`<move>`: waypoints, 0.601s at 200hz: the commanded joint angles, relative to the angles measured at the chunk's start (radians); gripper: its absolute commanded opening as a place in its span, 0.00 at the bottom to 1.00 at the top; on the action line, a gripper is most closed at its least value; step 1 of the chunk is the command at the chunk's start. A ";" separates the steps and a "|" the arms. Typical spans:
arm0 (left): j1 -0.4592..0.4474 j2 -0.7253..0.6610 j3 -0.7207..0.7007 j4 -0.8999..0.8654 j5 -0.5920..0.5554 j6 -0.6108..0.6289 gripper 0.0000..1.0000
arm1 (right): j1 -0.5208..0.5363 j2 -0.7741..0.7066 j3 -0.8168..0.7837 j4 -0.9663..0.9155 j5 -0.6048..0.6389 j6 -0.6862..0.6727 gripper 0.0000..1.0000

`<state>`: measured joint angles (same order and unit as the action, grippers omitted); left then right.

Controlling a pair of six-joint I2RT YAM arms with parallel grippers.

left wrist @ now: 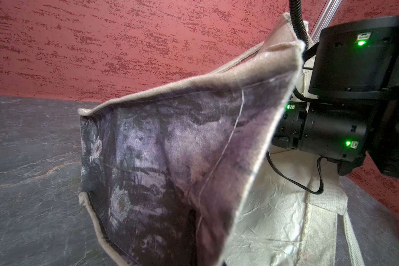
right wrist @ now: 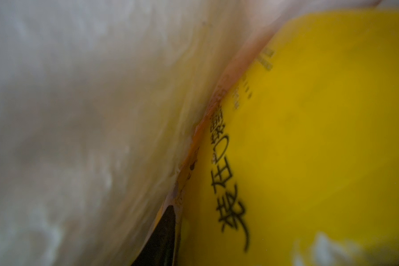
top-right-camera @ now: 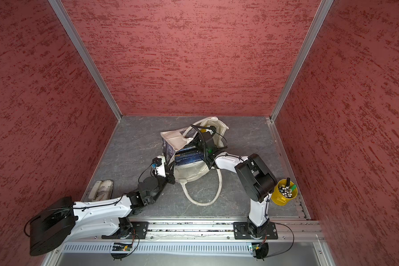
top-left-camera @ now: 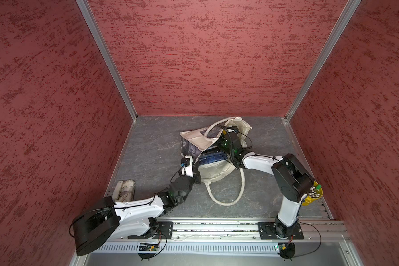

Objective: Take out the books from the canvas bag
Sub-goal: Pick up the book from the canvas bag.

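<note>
Left gripper (top-left-camera: 195, 173): jaws pressed together, pinching the bag (top-left-camera: 217, 172) at its left rim; fingers hidden behind cloth in the left wrist view.

Bag: cream canvas, lying on the grey table (top-left-camera: 152, 147), mouth open toward the robot. Panel (left wrist: 161, 161) with dark blue-grey print held up from the pinched rim, standing tent-like over the mouth. Handle (top-left-camera: 242, 182) looped flat off the bag's near side. Second handle (left wrist: 242, 58) draped behind the raised panel's top edge.

Books (top-left-camera: 213, 156): navy stack, lying flat in the bag's mouth, under the raised panel, on the bag's lower layer; edges toward the robot, seen in both top views.

Yellow book (right wrist: 309, 138): inside the bag, deeper than the navy stack; black characters on the cover; cover touching the canvas lining in the right wrist view; small yellow patch also visible in a top view.

Right gripper (top-left-camera: 231, 131): inside the bag, entering over the navy stack from the bag's right side; fingertips buried in canvas in both top views; jaws part open; hold on anything, impossible to tell.

Bucket (top-right-camera: 283, 195): yellow, full of pens, upright, right of the bag and well apart from it.
</note>
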<state>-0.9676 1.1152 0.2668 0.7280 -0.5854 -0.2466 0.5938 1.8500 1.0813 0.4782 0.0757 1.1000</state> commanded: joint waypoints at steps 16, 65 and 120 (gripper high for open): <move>0.011 0.008 -0.016 0.040 0.027 -0.018 0.00 | 0.000 0.014 0.045 0.011 0.017 0.001 0.35; 0.012 0.008 -0.023 0.053 -0.003 -0.032 0.00 | 0.023 -0.061 0.041 -0.097 -0.056 -0.134 0.00; 0.013 0.003 -0.023 0.041 -0.027 -0.054 0.00 | 0.041 -0.212 0.004 -0.222 -0.111 -0.294 0.00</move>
<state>-0.9596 1.1198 0.2577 0.7620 -0.5838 -0.2844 0.6186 1.7237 1.0924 0.3180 0.0132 0.9527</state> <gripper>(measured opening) 0.064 0.134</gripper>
